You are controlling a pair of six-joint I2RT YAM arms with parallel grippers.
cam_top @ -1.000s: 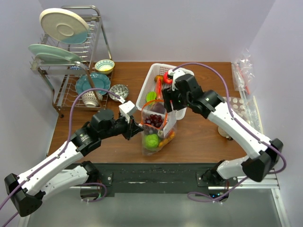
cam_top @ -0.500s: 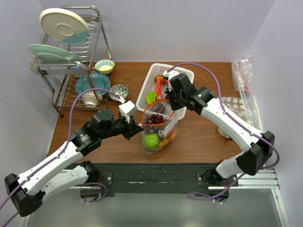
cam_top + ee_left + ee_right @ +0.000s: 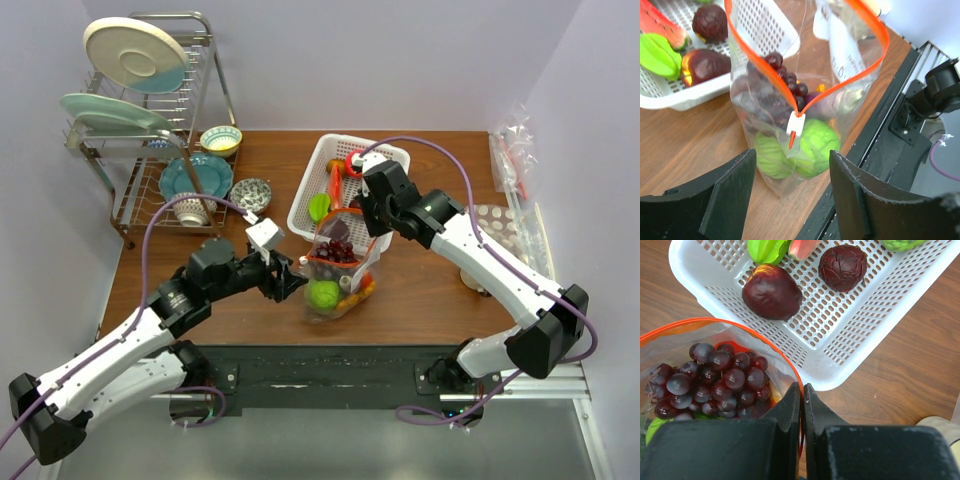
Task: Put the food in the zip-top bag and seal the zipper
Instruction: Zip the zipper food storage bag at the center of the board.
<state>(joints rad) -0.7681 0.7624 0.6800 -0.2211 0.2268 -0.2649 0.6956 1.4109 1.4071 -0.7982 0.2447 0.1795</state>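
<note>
The clear zip-top bag stands upright on the table in front of the white basket. It holds dark grapes, a green fruit and some orange pieces. Its orange-red zipper gapes in a wide loop, with the white slider at the near end. My right gripper is shut on the zipper rim at the bag's far side. My left gripper stands open just short of the bag's near end, touching nothing. Two dark red fruits and a green star fruit lie in the basket.
A dish rack with plates stands at the back left, with bowls beside it. Clear packets and a round mat lie at the right edge. The table's front edge and a black rail run just in front of the bag.
My left gripper has opened and let go of the bag's near end. My right gripper came down onto the far rim and shut on it. The bag has shifted slightly right.
</note>
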